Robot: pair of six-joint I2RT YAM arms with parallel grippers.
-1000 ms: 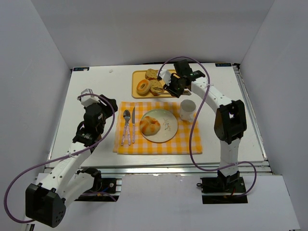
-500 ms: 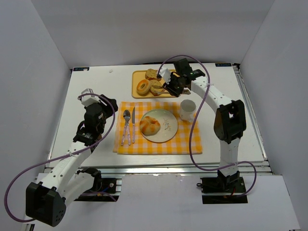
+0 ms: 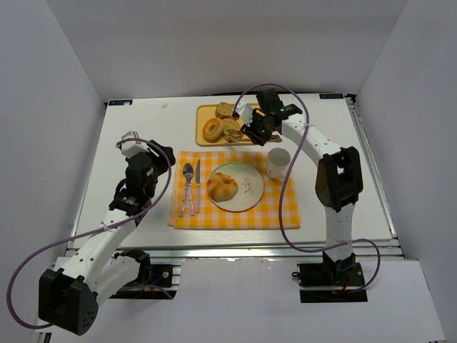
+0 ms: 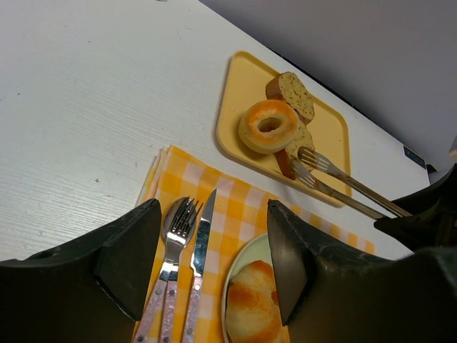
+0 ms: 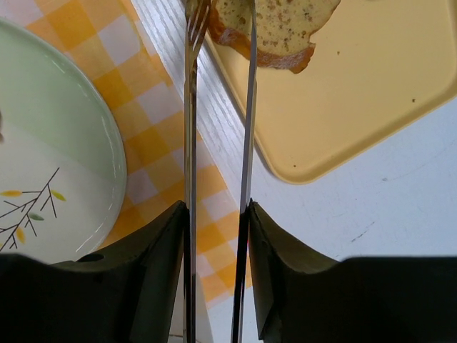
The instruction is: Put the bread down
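Right fingers (image 5: 153, 271) clamp metal tongs (image 5: 189, 143), whose tips touch a bread slice (image 5: 275, 28) on the yellow tray (image 5: 357, 93) at the far bench edge. Left fingers (image 4: 128, 257) stand open, empty. I judge this the pickup; next I must squeeze, lift, and carry to the plate (image 5: 57, 143).

Seeded, brown-crusted bread slice (image 5: 278, 28) at the edge of the yellow rectangular plastic tray (image 5: 371, 93), one corner between the forked tips of the thin metal tongs (image 5: 190, 107). Beside it on the tray, a golden ring-shaped roll (image 4: 268, 126) and a second seeded slice (image 4: 291, 91).
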